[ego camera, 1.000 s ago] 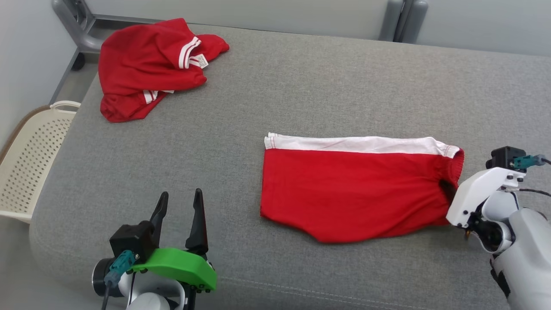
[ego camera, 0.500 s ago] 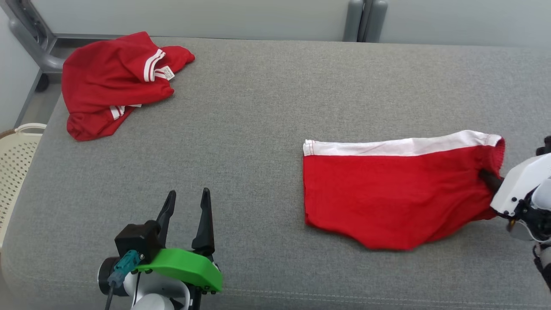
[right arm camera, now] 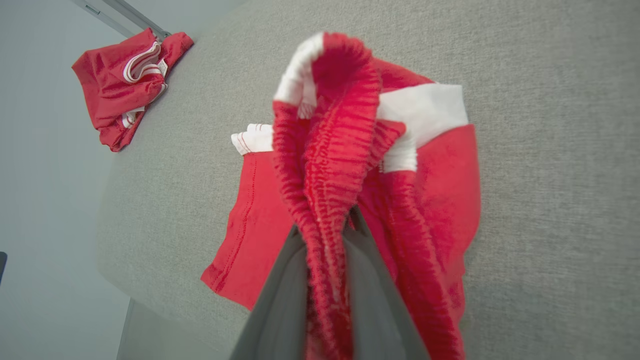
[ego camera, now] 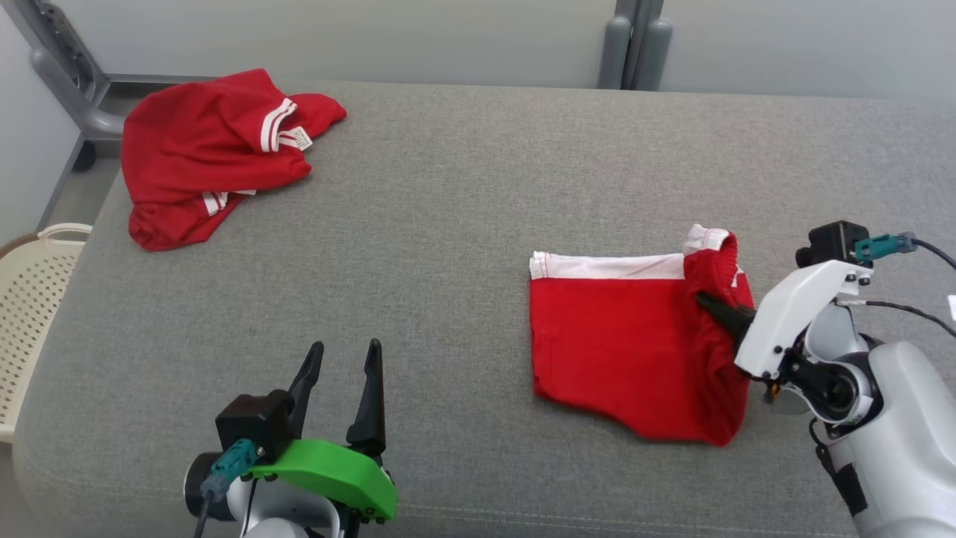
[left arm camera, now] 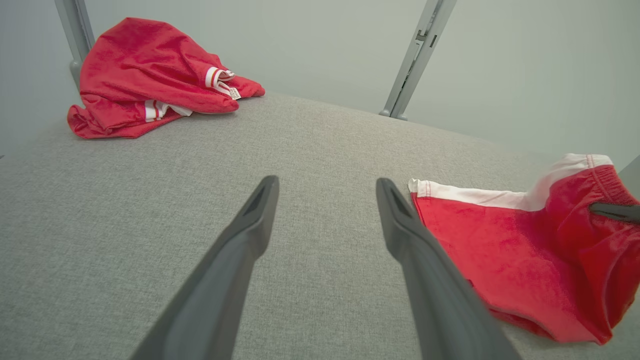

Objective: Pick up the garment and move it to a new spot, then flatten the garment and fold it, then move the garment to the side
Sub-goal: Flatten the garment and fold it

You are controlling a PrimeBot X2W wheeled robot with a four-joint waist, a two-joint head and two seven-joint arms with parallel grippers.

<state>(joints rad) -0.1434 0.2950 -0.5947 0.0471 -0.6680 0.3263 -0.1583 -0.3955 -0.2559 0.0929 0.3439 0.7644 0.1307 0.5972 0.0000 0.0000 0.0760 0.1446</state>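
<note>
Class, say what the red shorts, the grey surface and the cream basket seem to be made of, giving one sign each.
The red shorts look like soft matte knit cloth: they drape, and the waistband is ribbed. The grey surface seems woven upholstery fabric: flecked weave. The cream basket is probably moulded plastic: smooth, with regular holes.

Grey fabric-covered bench [ego camera: 448, 224]. Crumpled red top [ego camera: 202, 149] with white stripes lies at its far left corner. Perforated cream basket [ego camera: 30, 314] beside left edge; grey posts [ego camera: 635, 52] behind far edge.
</note>
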